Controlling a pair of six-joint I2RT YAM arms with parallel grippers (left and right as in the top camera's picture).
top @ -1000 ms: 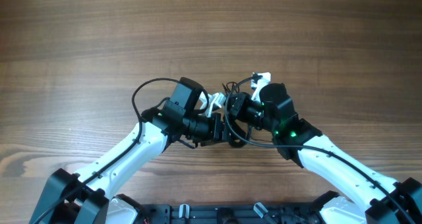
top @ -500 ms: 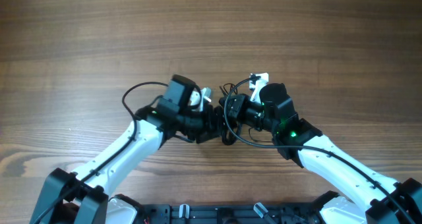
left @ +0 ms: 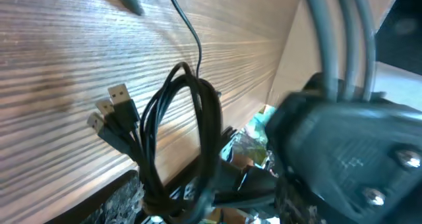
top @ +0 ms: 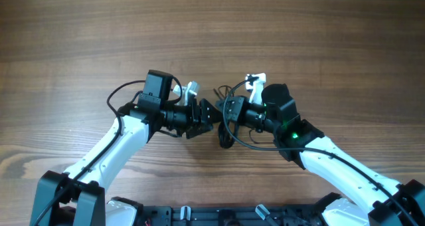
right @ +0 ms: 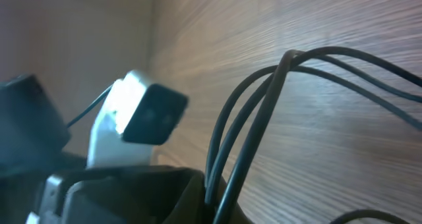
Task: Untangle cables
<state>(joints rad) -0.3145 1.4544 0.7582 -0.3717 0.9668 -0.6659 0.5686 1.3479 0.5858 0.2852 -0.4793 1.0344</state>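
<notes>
Black cables (top: 226, 136) sat bunched between both tips, mid-scene. The right gripper (top: 232, 113) pinched the bundle, loops drooping nearward. The left gripper (top: 207, 115) was just left of it; grip state unclear.

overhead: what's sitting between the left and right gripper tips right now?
The bundle of looped black cables. In the overhead view it hangs in the short gap between the left gripper and the right gripper.

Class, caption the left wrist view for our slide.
Looped black cables with three USB plugs against the wooden table.
</notes>
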